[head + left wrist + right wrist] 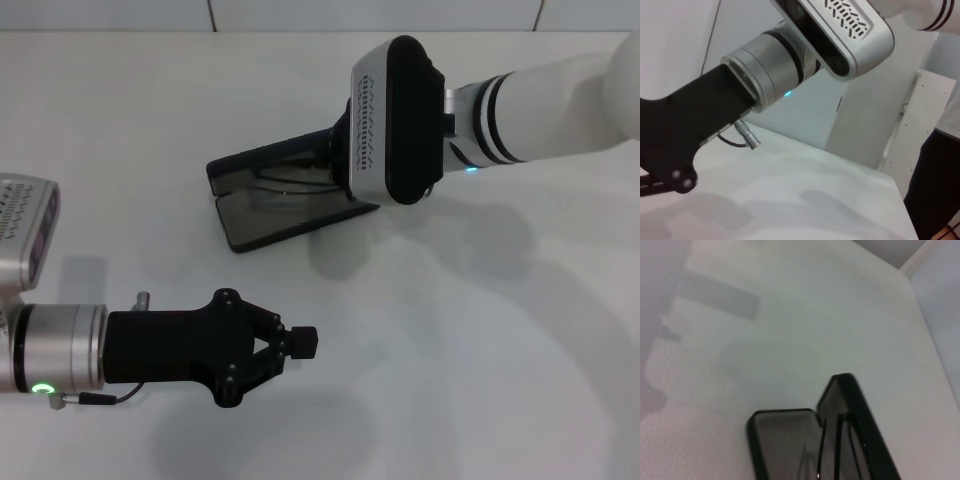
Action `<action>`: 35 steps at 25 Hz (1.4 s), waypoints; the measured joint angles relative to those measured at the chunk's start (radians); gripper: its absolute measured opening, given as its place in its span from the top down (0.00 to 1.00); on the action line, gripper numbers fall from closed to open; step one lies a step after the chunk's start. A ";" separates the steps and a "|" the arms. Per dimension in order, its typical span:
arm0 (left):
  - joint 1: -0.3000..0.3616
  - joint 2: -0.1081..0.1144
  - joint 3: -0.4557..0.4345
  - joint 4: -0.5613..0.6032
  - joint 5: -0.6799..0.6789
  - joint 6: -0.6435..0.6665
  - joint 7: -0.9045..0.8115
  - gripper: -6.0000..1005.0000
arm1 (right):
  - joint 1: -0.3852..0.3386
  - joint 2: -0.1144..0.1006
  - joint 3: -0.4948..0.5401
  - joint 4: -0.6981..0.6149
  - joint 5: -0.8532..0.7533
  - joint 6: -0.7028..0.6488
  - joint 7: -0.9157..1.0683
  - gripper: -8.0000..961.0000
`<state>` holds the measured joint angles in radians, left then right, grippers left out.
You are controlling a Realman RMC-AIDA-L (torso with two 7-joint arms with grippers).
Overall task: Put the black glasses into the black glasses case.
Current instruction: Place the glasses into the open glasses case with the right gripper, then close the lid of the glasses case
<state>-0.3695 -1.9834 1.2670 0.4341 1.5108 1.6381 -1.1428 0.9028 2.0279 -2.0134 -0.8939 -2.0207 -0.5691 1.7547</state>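
Note:
The black glasses case (270,220) lies open in the middle of the table, one half flat and the other half (860,425) tilted up behind it. Thin dark rims of the black glasses (287,181) show inside the rear half, also in the right wrist view as the glasses (839,440). My right gripper (338,140) reaches down at the case's right end, its fingers hidden under the wrist housing. Its black body (675,135) shows at the left side of the left wrist view. My left gripper (303,342) hovers low at the front left, shut and holding nothing.
A white table (480,340) stretches around the case. Its far edge meets a white wall (300,15). Beyond the table's right side stand a white panel (920,130) and a dark-clothed person (940,190).

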 joint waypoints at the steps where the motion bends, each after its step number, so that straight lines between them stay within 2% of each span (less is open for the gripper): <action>1: 0.000 0.000 0.001 0.000 0.000 0.000 0.000 0.98 | -0.001 0.000 -0.003 0.000 0.000 0.010 0.000 0.89; 19: -0.005 0.000 0.008 0.002 0.002 0.003 -0.008 0.98 | -0.014 0.000 -0.008 -0.009 0.001 0.012 0.006 0.89; 30: -0.006 0.000 0.008 0.001 0.002 0.005 -0.008 0.98 | -0.019 0.000 -0.005 -0.030 0.005 -0.021 0.006 0.73; 35: -0.002 0.002 0.003 0.001 0.002 0.005 -0.005 0.98 | -0.054 0.000 0.008 -0.068 0.009 -0.042 0.009 0.74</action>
<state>-0.3713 -1.9819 1.2700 0.4355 1.5125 1.6429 -1.1478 0.8492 2.0279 -2.0051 -0.9615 -2.0121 -0.6106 1.7641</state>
